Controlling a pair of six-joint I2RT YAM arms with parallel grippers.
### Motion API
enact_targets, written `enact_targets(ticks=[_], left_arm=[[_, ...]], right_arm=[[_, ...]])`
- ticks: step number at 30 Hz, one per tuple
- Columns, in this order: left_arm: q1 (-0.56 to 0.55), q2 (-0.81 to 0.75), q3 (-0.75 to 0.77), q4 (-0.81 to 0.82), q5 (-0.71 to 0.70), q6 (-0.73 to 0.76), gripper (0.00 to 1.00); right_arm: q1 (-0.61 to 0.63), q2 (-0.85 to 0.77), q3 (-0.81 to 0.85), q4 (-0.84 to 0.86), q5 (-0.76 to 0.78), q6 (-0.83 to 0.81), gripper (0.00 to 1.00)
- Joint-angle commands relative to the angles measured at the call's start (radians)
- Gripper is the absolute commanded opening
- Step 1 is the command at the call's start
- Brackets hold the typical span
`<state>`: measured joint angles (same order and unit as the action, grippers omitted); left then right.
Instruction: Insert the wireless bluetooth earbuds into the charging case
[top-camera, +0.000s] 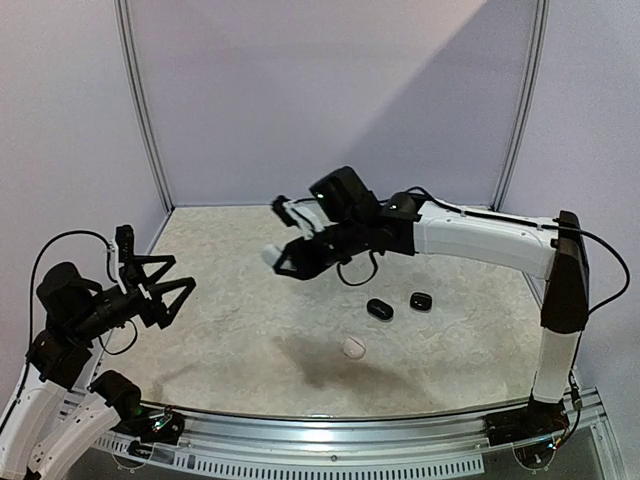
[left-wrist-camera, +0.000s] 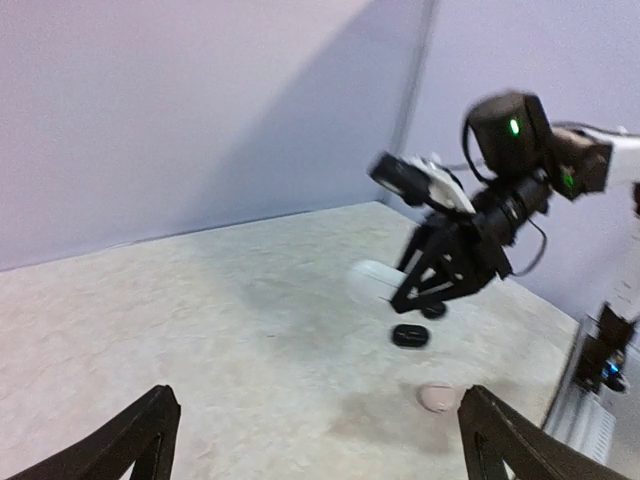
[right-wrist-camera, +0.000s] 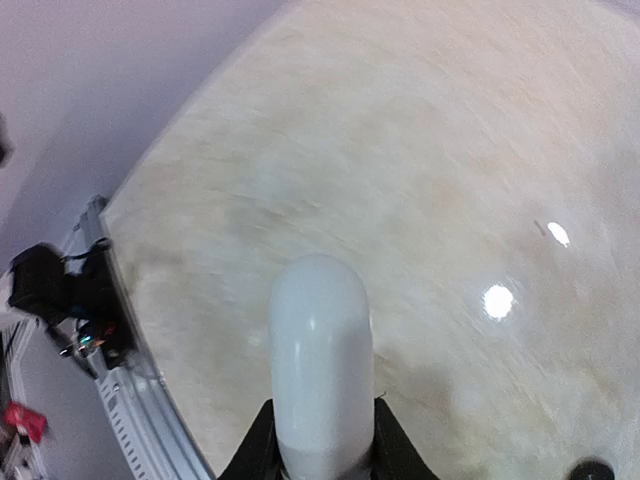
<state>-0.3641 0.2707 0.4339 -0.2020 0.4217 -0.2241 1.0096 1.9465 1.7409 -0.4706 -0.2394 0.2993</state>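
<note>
A white capsule-shaped charging case is pinched at one end between the fingers of the right gripper. The gripper is held in the air over the middle of the beige table, so the case is kept clear of the tabletop. Its rounded free end is pointed away from the wrist, towards the left half of the table.

The left gripper is raised over the table's left edge with its jaws spread wide. In the left wrist view only the two black fingertips are seen, far apart at the bottom corners.

Right of centre on the table, one black oval piece is laid near a second black oval piece; the two are close but not touching. A pale rounded piece is laid apart from them, nearer the arm bases. Whether these three are earbuds or cases cannot be told at this size. All three are well apart from the held case.
</note>
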Motion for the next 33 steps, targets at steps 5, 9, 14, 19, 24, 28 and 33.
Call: enact_targets(ticks=[5, 9, 14, 19, 24, 28, 33], left_arm=[[0.05, 0.015, -0.016, -0.128, -0.413, -0.021, 0.99], [0.054, 0.014, -0.023, -0.112, -0.379, -0.021, 0.99], [0.057, 0.015, -0.023, -0.109, -0.376, -0.018, 0.99], [0.056, 0.015, -0.021, -0.109, -0.377, -0.015, 0.99], [0.056, 0.012, -0.02, -0.106, -0.377, -0.013, 0.99], [0.058, 0.008, -0.021, -0.104, -0.39, -0.006, 0.99], [0.079, -0.004, -0.024, -0.105, -0.413, 0.007, 0.99]], right_arm=[[-0.193, -0.023, -0.388, 0.056, -0.117, 0.393, 0.02], [-0.222, 0.027, -0.409, 0.065, -0.163, 0.385, 0.03], [-0.233, 0.103, -0.375, 0.036, -0.208, 0.37, 0.07], [-0.236, 0.126, -0.35, -0.024, -0.187, 0.351, 0.34], [-0.239, 0.1, -0.269, -0.158, -0.087, 0.301, 0.99], [-0.239, 0.024, -0.182, -0.229, 0.029, 0.247, 0.99], [-0.241, -0.142, -0.177, -0.207, 0.316, 0.2, 0.99]])
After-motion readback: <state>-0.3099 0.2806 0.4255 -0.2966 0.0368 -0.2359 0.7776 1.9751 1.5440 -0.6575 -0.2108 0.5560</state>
